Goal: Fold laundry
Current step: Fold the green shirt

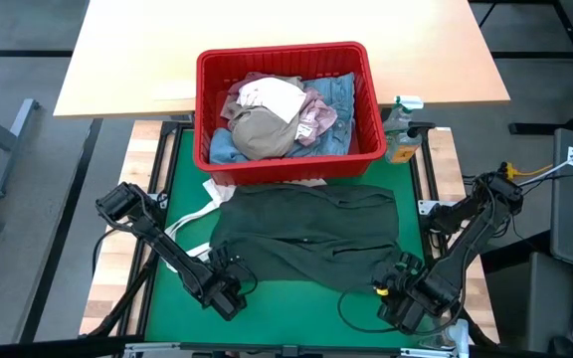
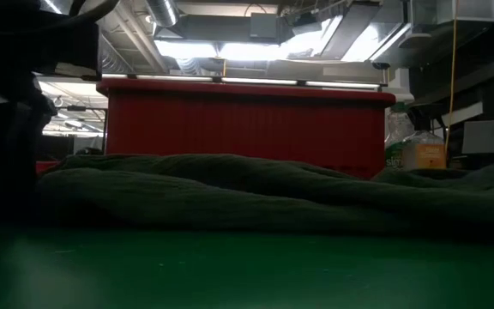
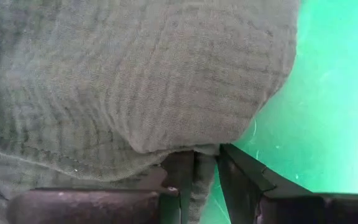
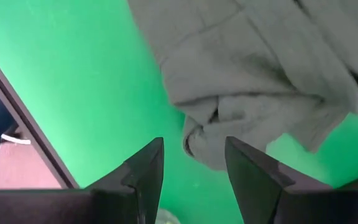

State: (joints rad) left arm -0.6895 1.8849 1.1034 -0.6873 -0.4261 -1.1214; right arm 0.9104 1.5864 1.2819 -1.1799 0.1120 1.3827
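Starting at the near edge of the green worktop (image 1: 167, 298), you've got both claws sitting at the two near corners of the dark green top (image 1: 306, 234), which lies spread flat with its long axis running across, left to right. The left claw (image 1: 229, 288) is right on its corner — in the left wrist view a bit of the hem (image 3: 205, 163) hangs down between the fingers (image 3: 180, 177), which stand close together on it, so it reads as a pinch, though I can't say how firm. The right claw (image 4: 193, 165) is parted and has hold of nothing; the bunched corner (image 4: 210, 140) of the top lies just ahead of its fingers, not yet between them, with bare green around it.

So the bit that matters — the garment stretches away from both claws toward the far side, and a fold would carry the near edge over in that direction. My guess is you want the right claw nudged forward onto that lump before anything lifts, or the hem comes up lopsided.

Farther back, touching the top's far edge, sits the red basket (image 1: 286, 164) with the rest of the laundry piled inside: a beige piece (image 1: 262, 129), something pink (image 1: 316, 114), light blue denim (image 1: 344, 94). A white bag strap (image 1: 202, 209) trails beside the left sleeve.
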